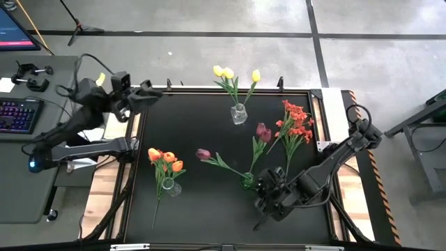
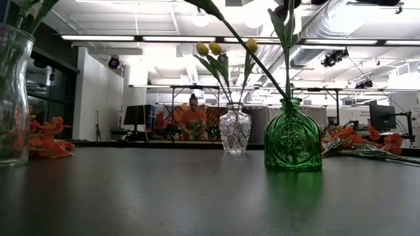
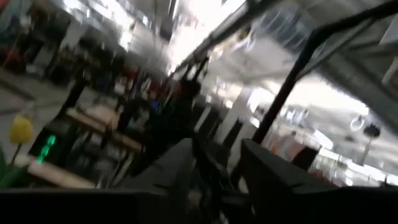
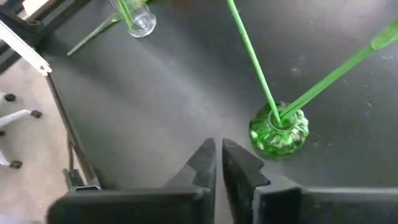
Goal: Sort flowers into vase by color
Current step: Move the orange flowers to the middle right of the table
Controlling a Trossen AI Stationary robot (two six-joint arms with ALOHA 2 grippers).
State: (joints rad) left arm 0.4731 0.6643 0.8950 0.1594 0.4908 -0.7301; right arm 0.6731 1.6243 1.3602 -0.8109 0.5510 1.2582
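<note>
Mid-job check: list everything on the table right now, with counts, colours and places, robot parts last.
Clear glass vase: one, far centre, holding three yellow tulips.
Green glass vase: one, near centre-right, holding three dark maroon tulips.
Tall clear glass vase: one, near left, holding orange tulips.
Loose red-orange flower bunch: one, lying flat at right.
Left end effector: at the far-left corner, away from the flowers.
Right end effector: shut, empty, just beside the green glass vase.

Robotics lab, exposed ceiling ducts (image 2: 341, 26), strip lights, workbenches, keyboard (image 1: 17, 115) beside the table
</note>
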